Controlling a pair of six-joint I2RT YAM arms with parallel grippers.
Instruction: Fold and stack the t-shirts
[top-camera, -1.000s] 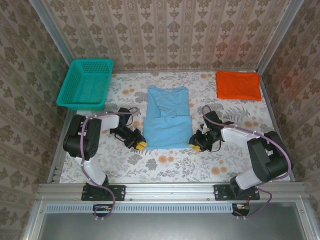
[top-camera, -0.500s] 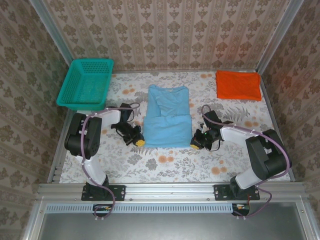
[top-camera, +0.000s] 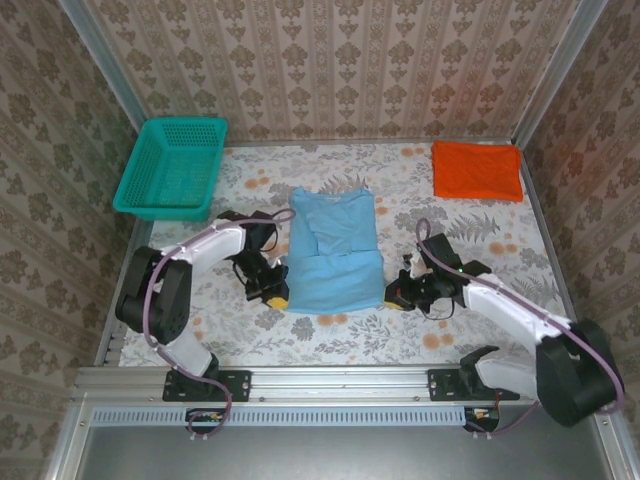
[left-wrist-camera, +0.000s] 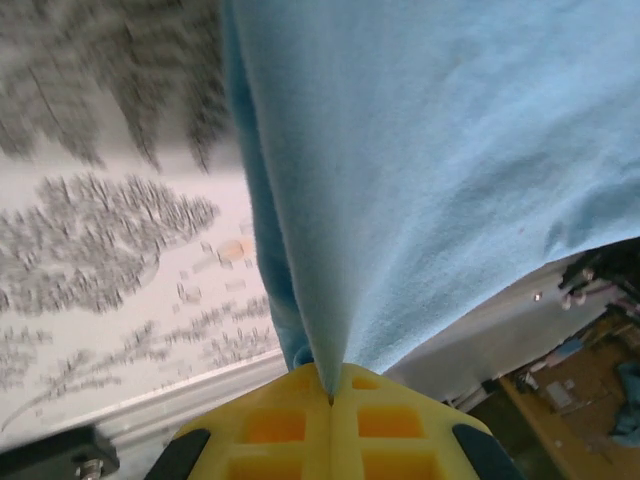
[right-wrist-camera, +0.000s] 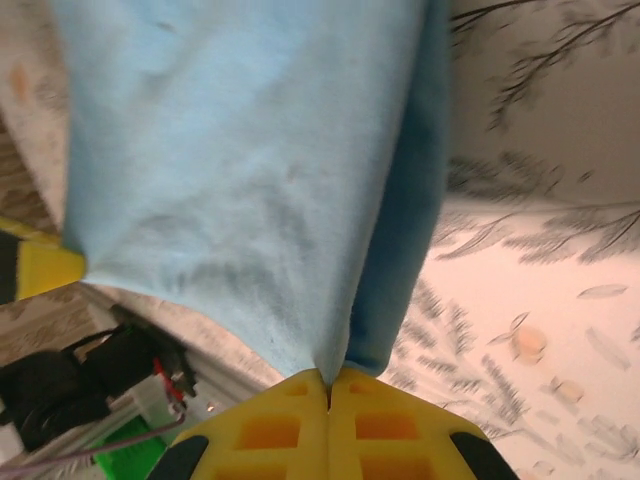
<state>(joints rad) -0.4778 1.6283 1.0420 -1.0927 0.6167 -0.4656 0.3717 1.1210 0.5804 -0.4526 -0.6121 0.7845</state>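
The left gripper and right gripper each pinch a corner of the soft light blue t-shirt. Smooth matte cloth spans between them, folded roughly rectangular.

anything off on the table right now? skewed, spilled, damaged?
Nothing stands out. The light blue shirt lies mid-table with some creases at its far end. The left gripper and right gripper are shut on its near corners. The orange shirt sits folded far right, the teal basket upright far left.

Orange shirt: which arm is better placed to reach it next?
Right, probably. The orange shirt lies at the far right corner, on the right gripper's side. The left gripper is across the blue shirt, which both grip now.
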